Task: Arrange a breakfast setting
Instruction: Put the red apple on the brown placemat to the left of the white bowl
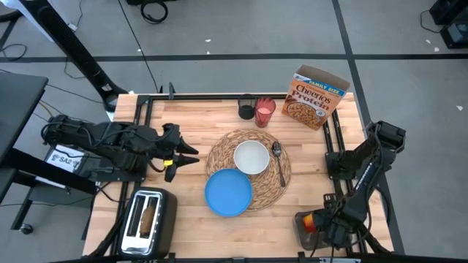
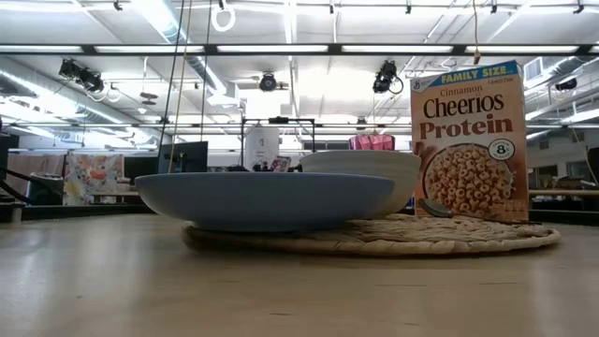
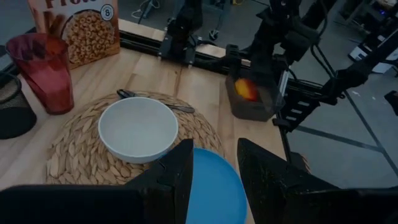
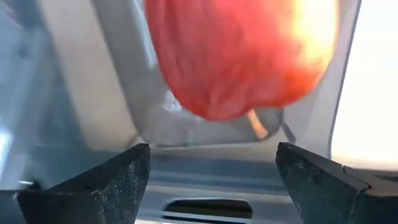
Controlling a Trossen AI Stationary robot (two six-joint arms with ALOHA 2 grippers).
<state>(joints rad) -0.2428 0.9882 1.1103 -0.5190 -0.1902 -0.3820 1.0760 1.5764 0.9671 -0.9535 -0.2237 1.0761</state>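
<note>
Risk is the right gripper [image 4: 211,174], fingers spread wide around nothing, nudging the red-yellow apple [image 4: 239,53] against its grey bin [image 3: 252,106] and closing off-centre, while the left gripper [image 3: 214,168], part-open and empty, waits left of the placemat.

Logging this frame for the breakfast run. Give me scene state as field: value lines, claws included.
placemat: table centre
bowl: on placemat
plate: overlapping placemat's near edge
spoon: on placemat, right of bowl
cup: beside Cheerios box, back of table
apple: in dark bin, front right corner
toast: in toaster, front left
right claw: open, fingers short of apple, not closed on it
left claw: left of placemat, holding nothing
</note>
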